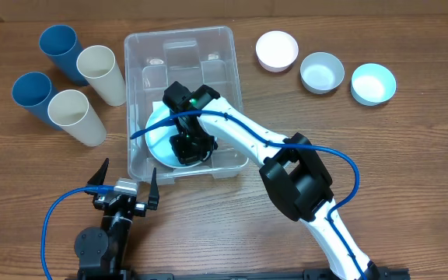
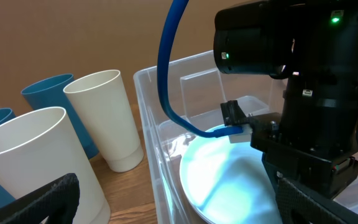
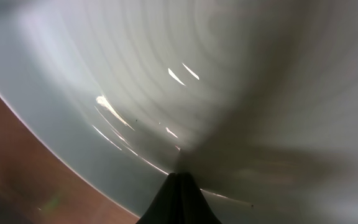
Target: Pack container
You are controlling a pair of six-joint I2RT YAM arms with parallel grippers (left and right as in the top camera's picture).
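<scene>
Right gripper (image 1: 191,150) is down inside the container (image 1: 181,33), at the container's 6 o'clock end, directly over a pale blue plate (image 1: 157,134). The wrist view shows its dark fingertips (image 3: 179,198) as one wedge against the plate's (image 3: 166,74) ribbed face. Cannot tell if the jaws are pressed together or pinching the plate.

The plate (image 2: 229,177) lies in the bottom of the clear bin.

The container (image 2: 166,64) sits mid-table, long axis running 12 to 6.

Left gripper (image 1: 129,168) is raised above the table just outside the container's 6 o'clock wall, jaws spread wide, holding nothing.

At the container's 9 to 10 o'clock stand four upright cups: blue cups (image 1: 59,43) and cream cups (image 1: 99,66), in pairs.

At 2 o'clock, a row of three bowls: white bowl (image 1: 277,50), grey bowl (image 1: 322,72), light blue bowl (image 1: 373,83).
</scene>
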